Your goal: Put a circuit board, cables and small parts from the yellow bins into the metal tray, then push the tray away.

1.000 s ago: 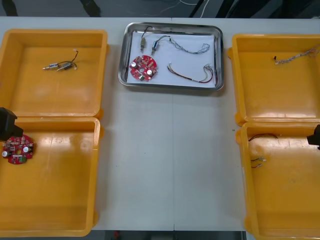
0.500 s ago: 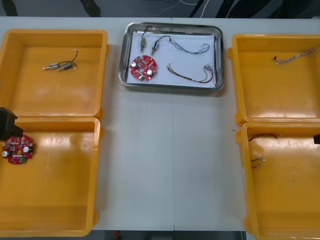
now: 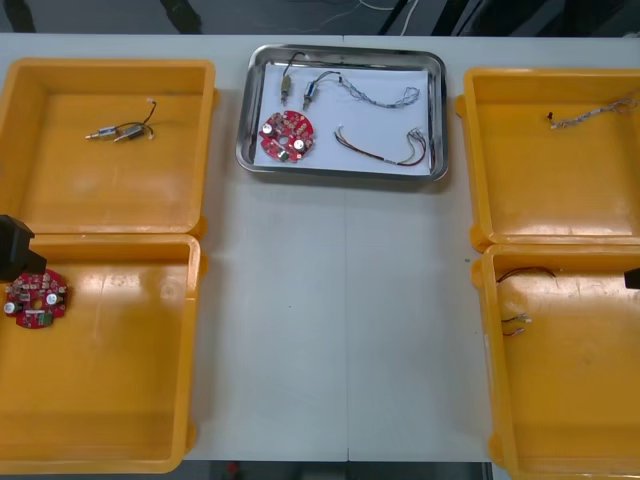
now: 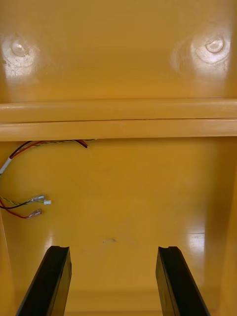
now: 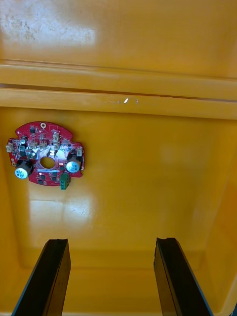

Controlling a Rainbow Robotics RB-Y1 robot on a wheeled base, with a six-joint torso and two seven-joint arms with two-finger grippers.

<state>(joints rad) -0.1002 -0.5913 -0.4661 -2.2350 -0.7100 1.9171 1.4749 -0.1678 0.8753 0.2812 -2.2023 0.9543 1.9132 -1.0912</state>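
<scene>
- Right gripper (image 4: 112, 252) has drawn outward since a second ago; its fingers stand wide and empty over a glossy yellow bin (image 4: 148, 197).
- Left gripper (image 5: 111, 244): wide, empty.
- Metal tray (image 3: 340, 173): shiny, round-cornered, well beyond both grippers' fingers; holds the round circuit board (image 3: 287, 136).
- Risk: limp red and yellow cables (image 4: 22, 203), just beyond one right finger, could snag it if it dips.

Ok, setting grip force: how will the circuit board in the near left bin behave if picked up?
The circuit board looks flat and rigid, so probably stiff. It lies on the yellow bin's glossy floor, so it may slide when nudged. Its raised components look fragile.
</scene>
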